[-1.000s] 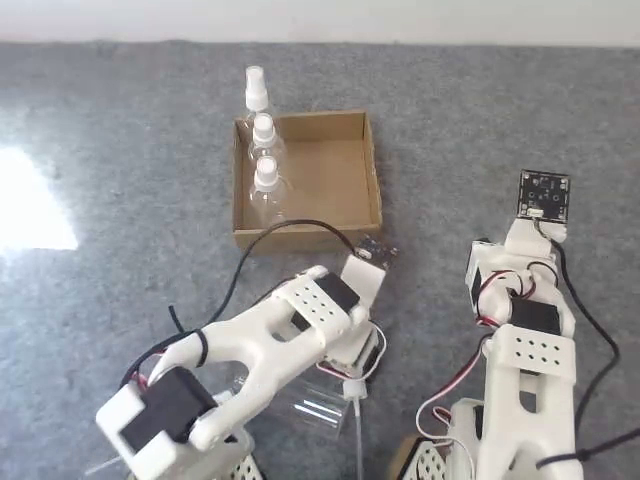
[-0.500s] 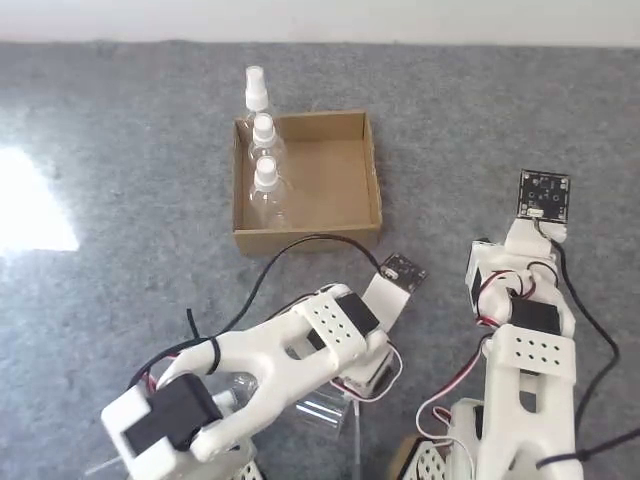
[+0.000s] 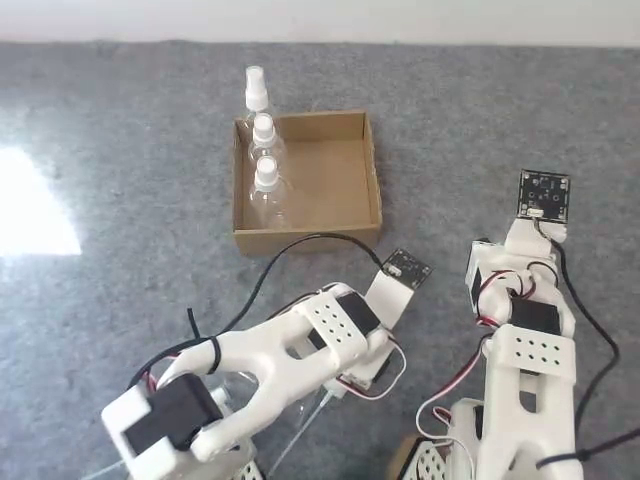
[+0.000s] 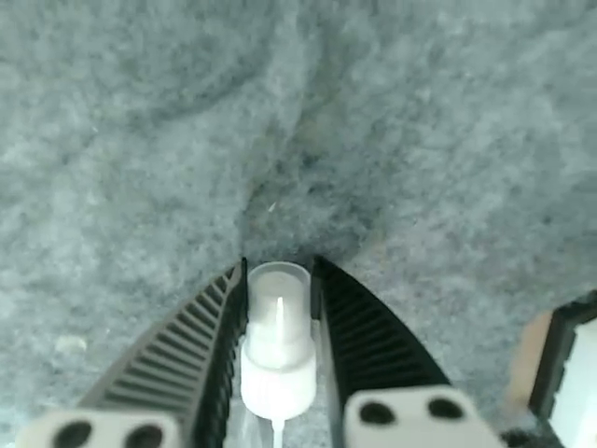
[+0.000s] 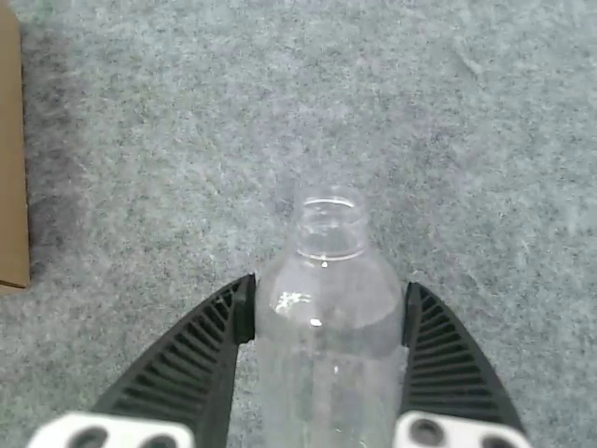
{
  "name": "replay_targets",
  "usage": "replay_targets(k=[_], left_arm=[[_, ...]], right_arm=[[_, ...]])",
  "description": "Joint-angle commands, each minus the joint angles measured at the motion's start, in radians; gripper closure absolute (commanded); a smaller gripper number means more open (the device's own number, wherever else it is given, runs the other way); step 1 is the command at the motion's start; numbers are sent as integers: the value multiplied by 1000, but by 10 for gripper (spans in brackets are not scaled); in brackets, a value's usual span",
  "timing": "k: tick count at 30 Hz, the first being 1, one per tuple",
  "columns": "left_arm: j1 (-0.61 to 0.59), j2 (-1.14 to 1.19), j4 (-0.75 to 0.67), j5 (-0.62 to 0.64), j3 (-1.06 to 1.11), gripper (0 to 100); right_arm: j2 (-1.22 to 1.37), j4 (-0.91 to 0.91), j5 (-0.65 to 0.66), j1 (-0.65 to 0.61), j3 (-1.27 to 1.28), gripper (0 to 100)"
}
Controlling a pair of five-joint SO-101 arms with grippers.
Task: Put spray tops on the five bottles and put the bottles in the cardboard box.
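Left gripper (image 4: 279,271) pinches spray top (image 4: 277,347), right gripper (image 5: 328,285) clasps bottle (image 5: 326,364).

Grey felt-covered table (image 3: 120,130), an open cardboard box (image 3: 373,175) upright on it toward the far edge.

High camera is fixed overhead, looking steeply down on the grey tabletop (image 3: 120,150), with the left arm (image 3: 300,345) and right arm (image 3: 525,340) nearest and the cardboard box (image 3: 372,180) farther out. Left wrist camera looks very close along its fingers (image 4: 187,359), past a spray top (image 4: 277,336). Right wrist camera is equally close over a bottle (image 5: 326,327); it shares the box edge with the high view.
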Motion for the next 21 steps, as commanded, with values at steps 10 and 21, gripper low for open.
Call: replay_targets(k=[10, 21], left_arm=[[-23, -9, 3, 2, -88, 957], [-241, -9, 5, -68, -157, 955]], right_arm=[[-39, -30, -2, 8, -35, 830], [-36, -30, -2, 7, -35, 830]])
